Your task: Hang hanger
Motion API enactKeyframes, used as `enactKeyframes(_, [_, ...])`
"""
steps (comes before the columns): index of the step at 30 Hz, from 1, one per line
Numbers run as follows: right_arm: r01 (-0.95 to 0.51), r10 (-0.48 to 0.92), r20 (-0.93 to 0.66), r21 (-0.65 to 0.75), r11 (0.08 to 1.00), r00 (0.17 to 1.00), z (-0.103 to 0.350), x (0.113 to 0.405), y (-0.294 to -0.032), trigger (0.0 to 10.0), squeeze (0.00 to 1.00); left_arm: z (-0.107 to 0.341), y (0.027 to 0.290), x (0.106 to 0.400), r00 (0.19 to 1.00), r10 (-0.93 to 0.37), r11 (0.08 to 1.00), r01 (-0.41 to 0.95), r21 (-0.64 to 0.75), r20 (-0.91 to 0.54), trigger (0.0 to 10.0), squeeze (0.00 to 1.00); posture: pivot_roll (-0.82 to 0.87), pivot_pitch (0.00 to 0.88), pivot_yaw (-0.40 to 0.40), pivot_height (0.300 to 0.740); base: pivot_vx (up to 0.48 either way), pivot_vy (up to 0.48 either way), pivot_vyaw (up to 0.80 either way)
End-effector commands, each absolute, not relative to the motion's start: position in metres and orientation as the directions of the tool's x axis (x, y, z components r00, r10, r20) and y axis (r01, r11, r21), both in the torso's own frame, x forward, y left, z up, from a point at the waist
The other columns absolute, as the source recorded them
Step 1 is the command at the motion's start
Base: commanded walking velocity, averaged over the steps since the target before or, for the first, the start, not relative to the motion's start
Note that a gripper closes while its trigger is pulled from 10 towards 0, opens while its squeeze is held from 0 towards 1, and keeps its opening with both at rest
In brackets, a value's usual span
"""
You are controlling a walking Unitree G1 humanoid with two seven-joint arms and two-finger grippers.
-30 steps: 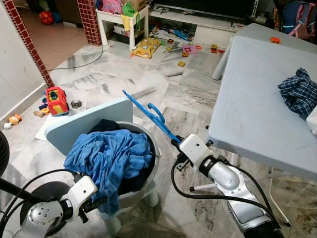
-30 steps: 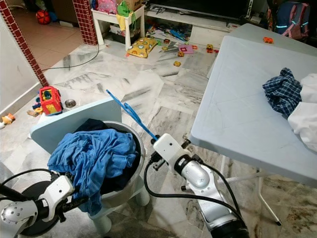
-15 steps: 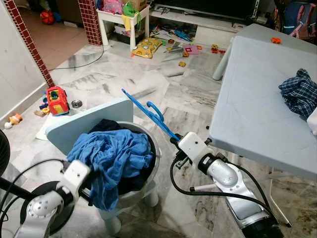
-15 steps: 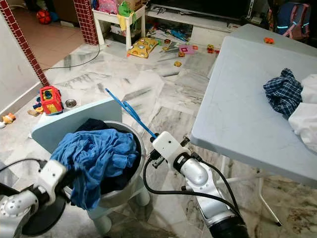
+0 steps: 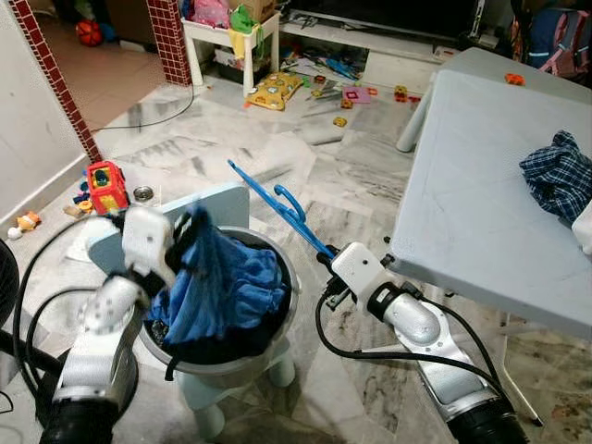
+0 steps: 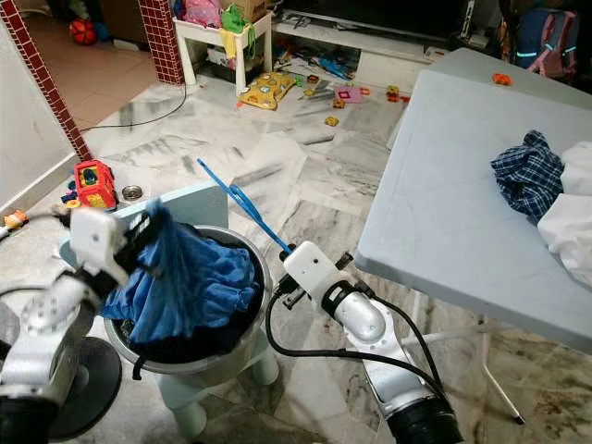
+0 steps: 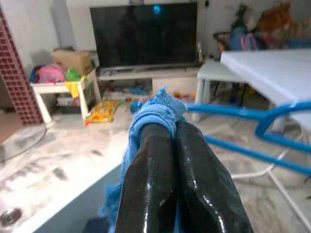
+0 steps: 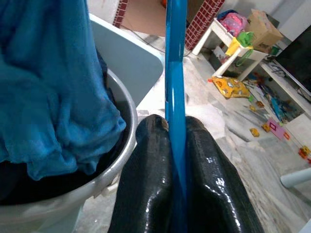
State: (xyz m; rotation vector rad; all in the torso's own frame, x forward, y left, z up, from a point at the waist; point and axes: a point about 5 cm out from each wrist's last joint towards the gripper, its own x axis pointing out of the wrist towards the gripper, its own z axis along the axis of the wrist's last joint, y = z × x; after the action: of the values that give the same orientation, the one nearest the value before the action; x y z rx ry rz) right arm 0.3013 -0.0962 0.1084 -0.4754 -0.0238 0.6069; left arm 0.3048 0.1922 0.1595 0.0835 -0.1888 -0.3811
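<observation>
A blue plastic hanger (image 5: 277,208) slants up over the floor, its lower end clamped in my right gripper (image 5: 326,262), which is shut on it just right of the laundry tub (image 5: 282,338). In the right wrist view the hanger (image 8: 175,73) runs straight out between the fingers (image 8: 146,174). My left gripper (image 5: 188,228) is raised over the tub's left side and is shut on a blue cloth (image 5: 217,296) that hangs down into the tub. The left wrist view shows a fold of that cloth (image 7: 158,109) pinched at the fingertips (image 7: 150,145).
A light blue table (image 5: 462,203) stands at the right with a plaid garment (image 5: 560,171) on it. A pale blue panel (image 5: 222,199) leans behind the tub. A red toy (image 5: 104,185) and scattered toys (image 5: 273,88) lie on the marble floor.
My left arm has swung up from low beside the tub to above its left rim, lifting the blue cloth's edge. The right gripper and hanger have barely moved.
</observation>
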Motion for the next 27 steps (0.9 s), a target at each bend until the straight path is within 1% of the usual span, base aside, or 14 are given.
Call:
enactKeyframes(1, [-0.487, 0.499, -0.090, -0.418, 0.767, 0.862, 0.112, 0.311, -0.100, 10.0, 0.00, 0.173, 0.182, 0.306, 0.902, -0.378, 0.926, 0.372, 0.071, 0.208, 0.0, 0.00, -0.05, 0.039, -0.075, 0.740, 0.000, 0.000, 0.00])
enactKeyframes(4, [-0.456, 0.463, -0.076, -0.374, 0.808, 0.883, 0.113, 0.316, -0.100, 10.0, 0.00, 0.174, 0.177, 0.306, 0.908, -0.363, 0.930, 0.367, 0.018, 0.211, 0.0, 0.00, -0.03, 0.015, -0.070, 0.740, 0.000, 0.000, 0.00])
enactKeyframes(5, [-0.456, 0.463, -0.076, -0.374, 0.808, 0.883, 0.113, 0.316, -0.100, 10.0, 0.00, 0.174, 0.177, 0.306, 0.908, -0.363, 0.930, 0.367, 0.018, 0.211, 0.0, 0.00, -0.03, 0.015, -0.070, 0.740, 0.000, 0.000, 0.00])
enactKeyframes(7, [-0.422, 0.423, -0.071, -0.324, 0.847, 0.903, 0.113, 0.322, -0.102, 10.0, 0.00, 0.166, 0.172, 0.301, 0.912, -0.371, 0.928, 0.370, 0.037, 0.177, 0.0, 0.00, -0.02, 0.000, -0.064, 0.740, 0.000, 0.000, 0.00])
enactKeyframes(9, [-0.411, 0.410, -0.071, -0.307, 0.858, 0.909, 0.113, 0.323, -0.103, 10.0, 0.00, 0.163, 0.169, 0.300, 0.911, -0.378, 0.925, 0.377, 0.042, 0.166, 0.0, 0.00, -0.02, 0.000, -0.062, 0.740, 0.000, 0.000, 0.00])
enactKeyframes(10, [-0.388, 0.383, -0.073, -0.266, 0.882, 0.921, 0.111, 0.327, -0.105, 10.0, 0.00, 0.160, 0.165, 0.296, 0.911, -0.378, 0.926, 0.376, 0.045, 0.162, 0.0, 0.00, -0.01, 0.000, -0.057, 0.740, 0.000, 0.000, 0.00])
enactKeyframes(13, [-0.359, 0.351, -0.075, -0.207, 0.910, 0.934, 0.110, 0.332, -0.106, 10.0, 0.00, 0.160, 0.155, 0.296, 0.907, -0.396, 0.918, 0.390, 0.067, 0.143, 0.0, 0.00, 0.00, 0.000, -0.047, 0.740, 0.000, 0.000, 0.00])
enactKeyframes(16, [-0.343, 0.336, -0.072, -0.186, 0.921, 0.939, 0.110, 0.335, -0.105, 10.0, 0.00, 0.162, 0.149, 0.298, 0.895, -0.422, 0.907, 0.414, 0.079, 0.144, 0.0, 0.00, 0.00, 0.000, -0.039, 0.740, 0.000, 0.000, 0.00])
enactKeyframes(19, [-0.323, 0.317, -0.065, -0.148, 0.935, 0.946, 0.111, 0.338, -0.102, 10.0, 0.00, 0.171, 0.134, 0.305, 0.860, -0.489, 0.872, 0.479, 0.097, 0.148, 0.0, 0.00, 0.00, 0.000, -0.030, 0.740, 0.000, 0.000, 0.00])
enactKeyframes(20, [-0.321, 0.315, -0.064, -0.144, 0.936, 0.947, 0.110, 0.338, -0.102, 10.0, 0.00, 0.172, 0.132, 0.305, 0.856, -0.494, 0.869, 0.485, 0.099, 0.149, 0.0, 0.00, 0.00, 0.000, -0.030, 0.740, 0.000, 0.000, 0.00])
enactKeyframes(22, [-0.318, 0.313, -0.061, -0.141, 0.937, 0.948, 0.110, 0.339, -0.100, 10.0, 0.00, 0.187, 0.118, 0.312, 0.813, -0.554, 0.832, 0.534, 0.150, 0.182, 0.0, 0.00, 0.00, 0.000, -0.027, 0.740, 0.000, 0.000, 0.00])
enactKeyframes(23, [-0.318, 0.313, -0.061, -0.141, 0.937, 0.948, 0.110, 0.339, -0.100, 10.0, 0.00, 0.187, 0.118, 0.312, 0.813, -0.554, 0.832, 0.534, 0.150, 0.182, 0.0, 0.00, 0.00, 0.000, -0.027, 0.740, 0.000, 0.000, 0.00])
enactKeyframes(25, [-0.316, 0.311, -0.056, -0.136, 0.939, 0.949, 0.111, 0.341, -0.098, 10.0, 0.00, 0.204, 0.100, 0.319, 0.751, -0.626, 0.778, 0.588, 0.221, 0.211, 0.0, 0.00, -0.01, 0.000, -0.026, 0.740, 0.000, 0.000, 0.00])
enactKeyframes(27, [-0.313, 0.308, -0.051, -0.135, 0.940, 0.950, 0.111, 0.342, -0.098, 10.0, 0.00, 0.212, 0.089, 0.321, 0.717, -0.659, 0.751, 0.610, 0.253, 0.227, 0.0, 0.00, -0.01, 0.000, -0.024, 0.740, 0.000, 0.000, 0.00])
